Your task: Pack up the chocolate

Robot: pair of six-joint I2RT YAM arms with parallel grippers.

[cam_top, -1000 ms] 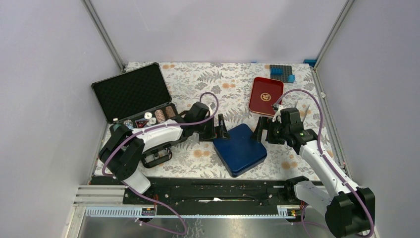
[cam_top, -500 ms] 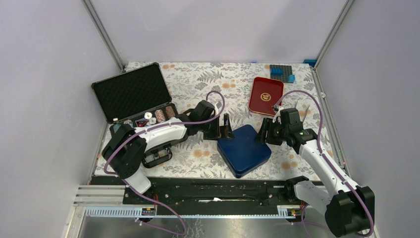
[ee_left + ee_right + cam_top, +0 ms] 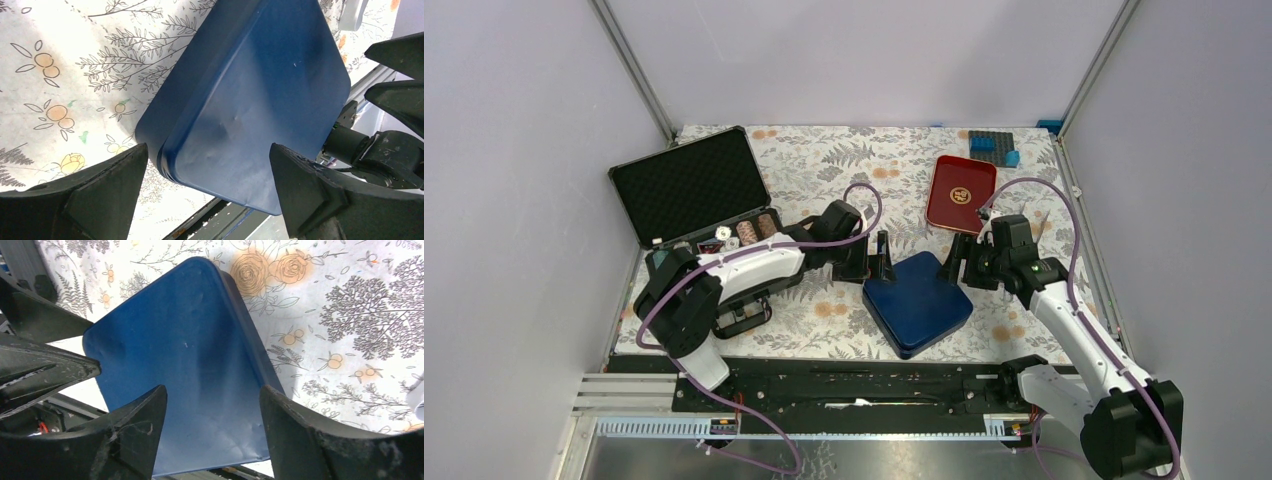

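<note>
Black foam is lining the raised lid of the open case, which is sitting at the left of the floral tablecloth, and rows of poker chips are lying along its near side. Just in front of the case, the left arm is stretching rightward and low over the cloth. The left gripper is hanging at the left corner of the blue box with its fingers spread wide and nothing between them. Its wrist view is showing the box's top filling the gap beyond the two fingertips, and whether either finger is touching the box cannot be told. The blue box is lying flat near the front edge of the cloth, turned cornerwise to the table edge, with its lid on and a seam running round its side. No chocolate is showing in any view, so where it is lying cannot be told. At the box's right rear corner the right gripper is pointing back toward the left one, its fingers likewise parted and holding nothing. The right arm is rising behind it from the near right edge. Farther back, a red tray is resting on the cloth, well apart from the box. A small cluster of blue and dark blocks is sitting in the far right corner.
</note>
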